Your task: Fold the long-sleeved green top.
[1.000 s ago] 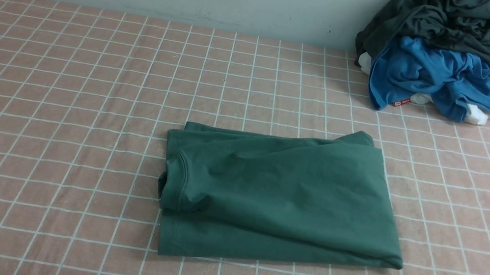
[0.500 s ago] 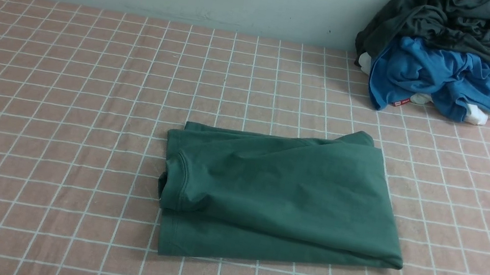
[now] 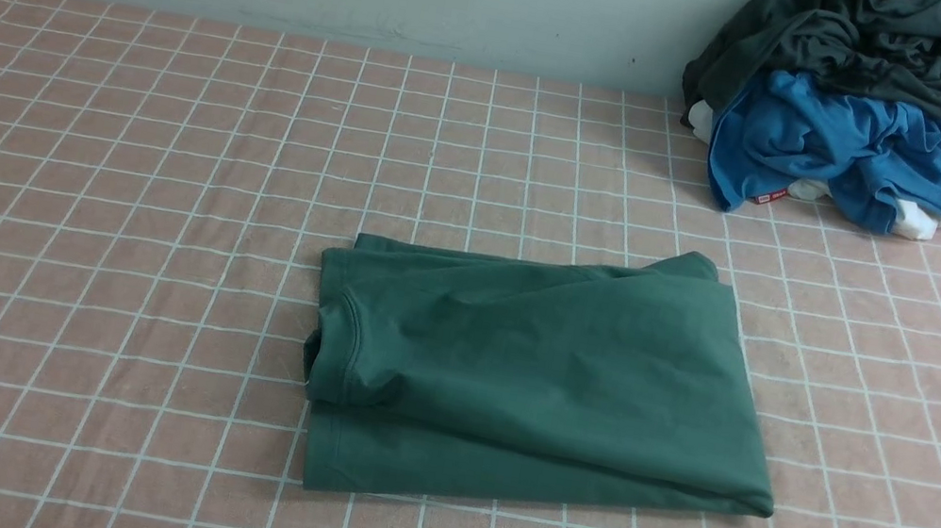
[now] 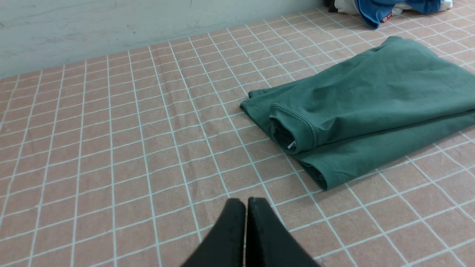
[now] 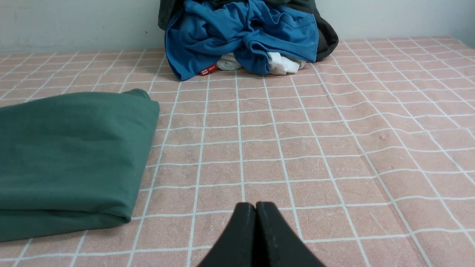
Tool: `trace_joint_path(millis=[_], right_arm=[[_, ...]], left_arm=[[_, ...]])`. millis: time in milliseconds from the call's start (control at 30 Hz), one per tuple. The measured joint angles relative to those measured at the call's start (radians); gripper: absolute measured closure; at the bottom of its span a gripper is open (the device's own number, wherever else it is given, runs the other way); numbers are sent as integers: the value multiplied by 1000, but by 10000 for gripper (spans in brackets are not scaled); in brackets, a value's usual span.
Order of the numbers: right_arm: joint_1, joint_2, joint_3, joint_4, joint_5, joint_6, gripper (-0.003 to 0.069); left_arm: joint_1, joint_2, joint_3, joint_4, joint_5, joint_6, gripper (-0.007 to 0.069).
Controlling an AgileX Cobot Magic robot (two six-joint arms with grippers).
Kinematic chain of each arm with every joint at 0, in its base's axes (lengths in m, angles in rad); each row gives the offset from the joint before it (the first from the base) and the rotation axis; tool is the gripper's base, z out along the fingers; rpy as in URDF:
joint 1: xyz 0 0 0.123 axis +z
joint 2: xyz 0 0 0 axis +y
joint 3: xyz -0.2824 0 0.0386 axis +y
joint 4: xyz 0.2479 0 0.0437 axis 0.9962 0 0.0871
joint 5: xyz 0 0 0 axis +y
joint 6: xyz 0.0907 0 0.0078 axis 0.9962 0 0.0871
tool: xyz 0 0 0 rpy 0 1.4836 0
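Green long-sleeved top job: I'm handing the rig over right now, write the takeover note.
Left gripper: shut, empty, off to the top's left side, clear of it.
Right gripper: shut, empty, off to its right side, not touching.
Green long-sleeved top: mid-table on the pink checked tablecloth, folded into a compact stack, ribbed collar at its left end, sleeves tucked out of sight.
Pile of other clothes, blue garment under dark grey garment, far right by the wall, untouched.
Done: folding looks finished.
Left: probably nothing; bottom layer sticks out slightly in front.
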State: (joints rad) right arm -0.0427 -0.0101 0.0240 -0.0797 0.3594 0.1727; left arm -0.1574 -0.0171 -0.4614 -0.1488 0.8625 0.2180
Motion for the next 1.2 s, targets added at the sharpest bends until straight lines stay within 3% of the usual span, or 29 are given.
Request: trace_joint_path(millis=[500, 600, 767, 967, 1200], right_arm=[[0, 0, 0, 0, 0, -2, 673], [0, 0, 0, 0, 0, -4, 673], [0, 0, 0, 0, 0, -4, 673], [0, 0, 0, 0, 0, -5, 673], [0, 0, 0, 0, 0, -5, 673]], left_arm=[[0, 0, 12, 0, -17, 0, 628], [0, 0, 57, 0, -120, 0, 628], [9, 0, 146, 0, -419, 0, 628], [134, 0, 347, -1, -852, -1, 628], [204, 0, 474, 35, -876, -9, 628]])
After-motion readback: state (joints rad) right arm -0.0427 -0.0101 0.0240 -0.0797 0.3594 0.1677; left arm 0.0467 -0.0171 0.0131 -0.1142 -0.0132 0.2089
